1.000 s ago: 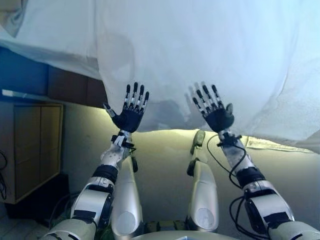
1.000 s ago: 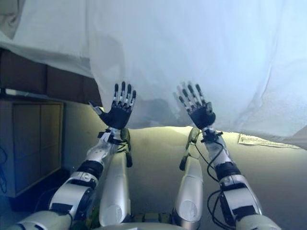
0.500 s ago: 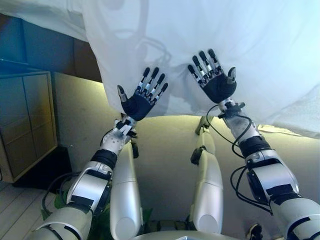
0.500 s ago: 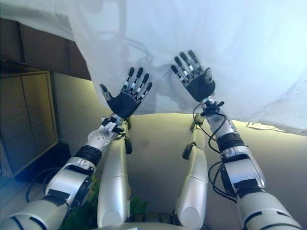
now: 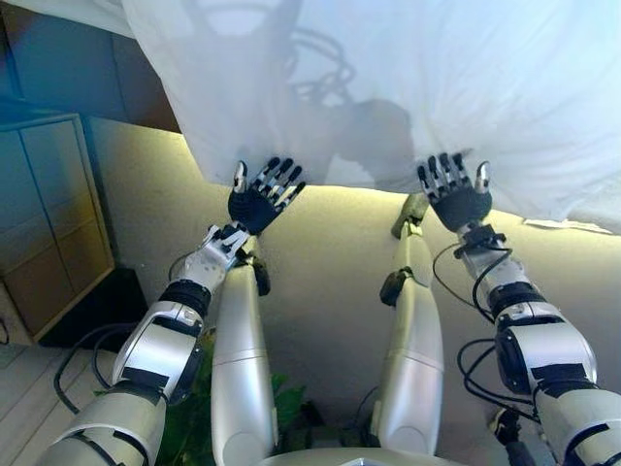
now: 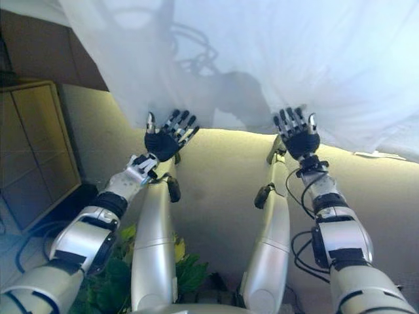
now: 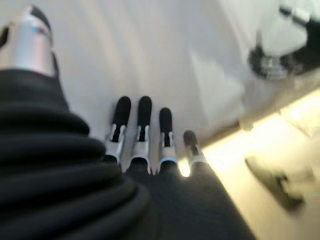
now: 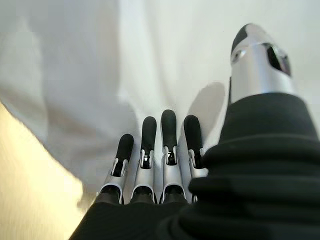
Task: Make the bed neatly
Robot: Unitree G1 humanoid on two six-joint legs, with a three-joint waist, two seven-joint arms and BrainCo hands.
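A white sheet (image 5: 408, 87) hangs over the edge of the bed and fills the upper part of both eye views. Its lower hem runs just above my hands. My left hand (image 5: 258, 199) is open, palm up, its fingers at the hem of the sheet. My right hand (image 5: 456, 194) is open too, palm up, its fingers reaching the hem further right. In the left wrist view the fingers (image 7: 144, 125) are straight against the sheet (image 7: 150, 45). In the right wrist view the fingers (image 8: 167, 135) are straight against the sheet (image 8: 100, 65). Neither hand holds cloth.
The pale floor shows below the hem. A wooden cabinet (image 5: 44, 223) stands at the left on the floor. A dark bed frame panel (image 5: 68, 58) shows at the upper left. A paper label (image 5: 572, 225) lies at the right under the sheet.
Both hands have dropped from in front of the sheet to its lower hem, and the right hand has moved right. The camera has tilted, shifting the whole view.
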